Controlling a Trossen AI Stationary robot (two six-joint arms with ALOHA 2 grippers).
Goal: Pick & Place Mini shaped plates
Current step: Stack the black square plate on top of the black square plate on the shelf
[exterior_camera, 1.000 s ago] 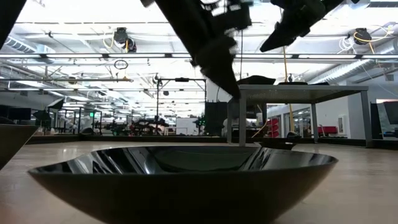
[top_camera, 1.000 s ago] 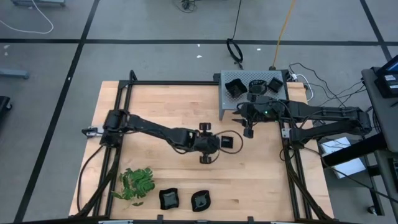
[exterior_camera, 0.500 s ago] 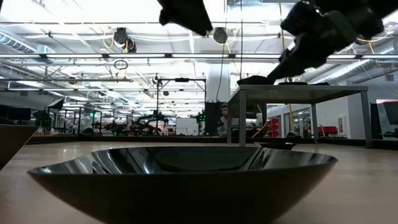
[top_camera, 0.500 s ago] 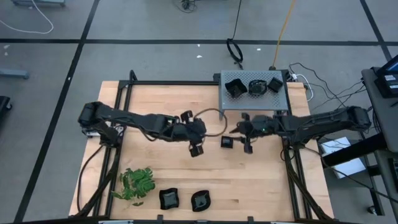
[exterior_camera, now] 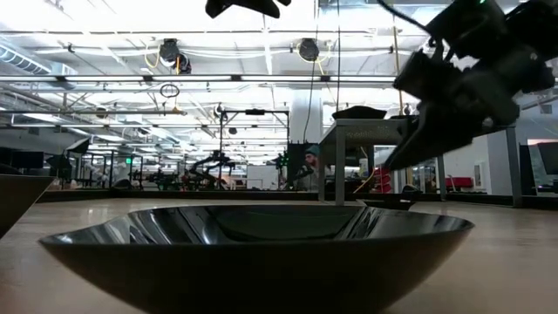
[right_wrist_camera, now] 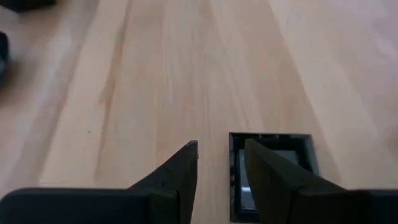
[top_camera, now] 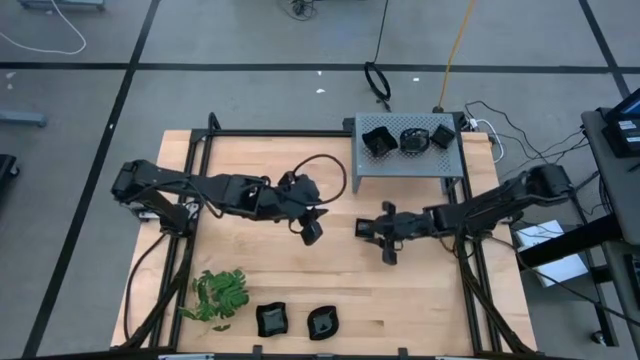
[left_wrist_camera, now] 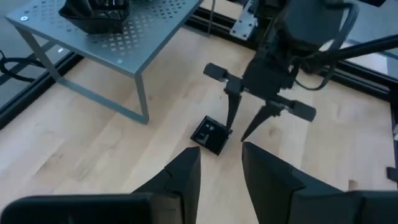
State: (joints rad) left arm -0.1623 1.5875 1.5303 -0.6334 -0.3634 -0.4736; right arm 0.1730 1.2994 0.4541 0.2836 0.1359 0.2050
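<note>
Grippers first: the right gripper [top_camera: 372, 230] hangs over the middle of the wooden table [top_camera: 260, 165], its two fingers [left_wrist_camera: 235, 111] spread apart in a V and pointing down at a small square plate [left_wrist_camera: 211, 135] lying flat on the wood. In the left wrist view the fingertips stand just above the plate's far edge; whether they touch it cannot be told. In the right wrist view the same plate [right_wrist_camera: 273, 171] sits partly behind one finger, not clamped between the two. The jaws are apart and hold nothing.

The left gripper [top_camera: 313, 233] hovers nearby, to the plate's left, its fingers [left_wrist_camera: 183, 177] parted with a narrow gap and empty.

Three more plates [top_camera: 405, 138] rest on top of the grey perforated metal stand [top_camera: 400, 165] at the table's far edge. Two plates [top_camera: 272, 320] lie at the near edge, beside a green leafy sprig [top_camera: 220, 295]; one of them [exterior_camera: 253, 249] fills the low view.
</note>
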